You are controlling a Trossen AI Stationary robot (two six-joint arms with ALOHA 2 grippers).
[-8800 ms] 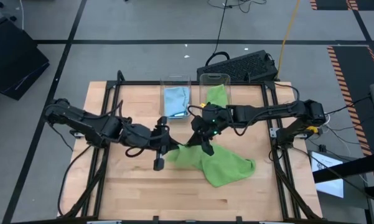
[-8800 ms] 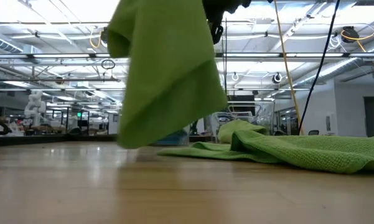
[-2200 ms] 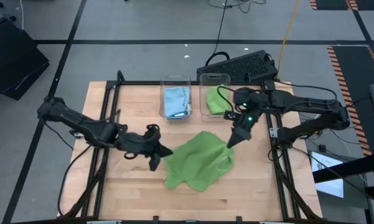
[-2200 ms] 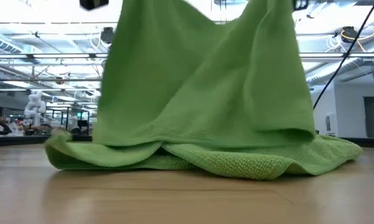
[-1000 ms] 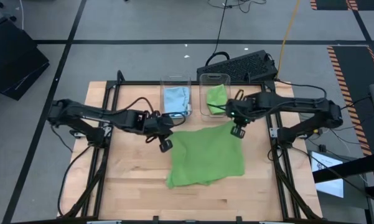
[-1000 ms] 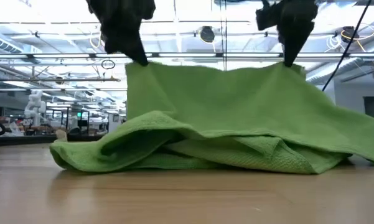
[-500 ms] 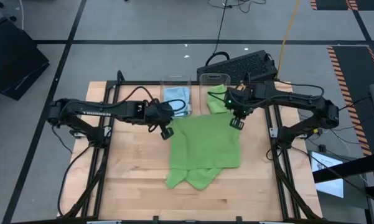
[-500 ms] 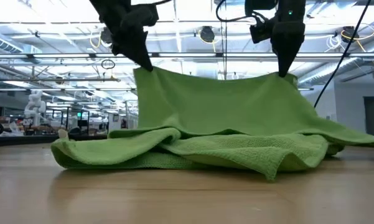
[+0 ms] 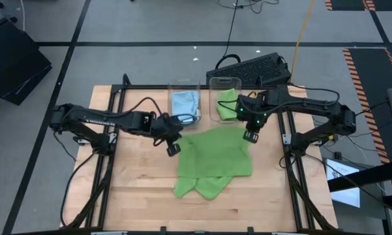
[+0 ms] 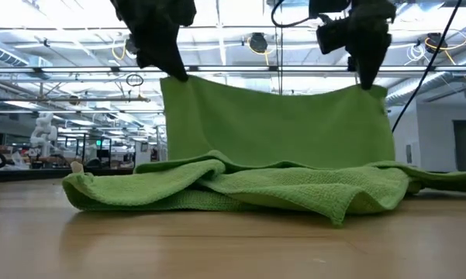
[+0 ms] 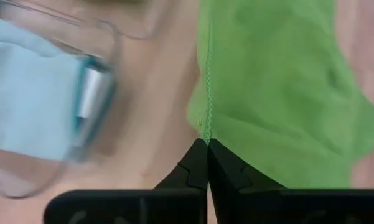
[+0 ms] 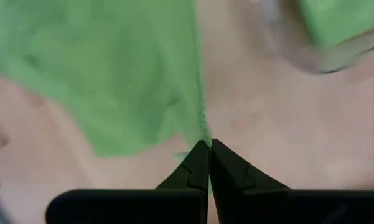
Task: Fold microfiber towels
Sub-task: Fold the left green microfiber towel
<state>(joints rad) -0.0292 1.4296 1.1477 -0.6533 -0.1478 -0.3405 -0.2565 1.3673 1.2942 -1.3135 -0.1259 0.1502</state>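
A lime green microfiber towel (image 9: 212,160) (image 10: 279,128) hangs as a sheet between my two grippers, and its lower part lies bunched on the wooden table (image 9: 137,189). My left gripper (image 9: 173,149) (image 10: 173,75) is shut on the left end of the towel's raised edge. My right gripper (image 9: 250,136) (image 10: 368,81) is shut on the right end. Behind them stand two clear bins: one (image 9: 184,103) holds a light blue towel (image 11: 31,106), the other (image 9: 225,98) a green towel (image 12: 342,18). My left gripper pinches the towel's upper left corner (image 11: 205,132) between its two fingertips, slanting down from above. That corner is lifted clear, and the cloth hangs below it down to the table. My right gripper pinches the upper right corner (image 12: 203,127) between its two fingertips, pointing almost straight down. The edge between the two corners (image 10: 271,91) runs nearly straight with a slight sag, and the cloth's lower part (image 10: 240,190) rests on the table.
The two bins stand close behind the raised edge, at the table's far middle. A black case (image 9: 248,68) lies beyond the far edge. Bare wood shows to the left (image 9: 127,170) and right (image 9: 271,176) of the towel and along the near edge.
Both grippers carried the raised edge toward the far edge, then back a little toward the near edge, staying shut. The towel's right part was drawn in, so the cloth lies narrower, with its near part bunched on the table.
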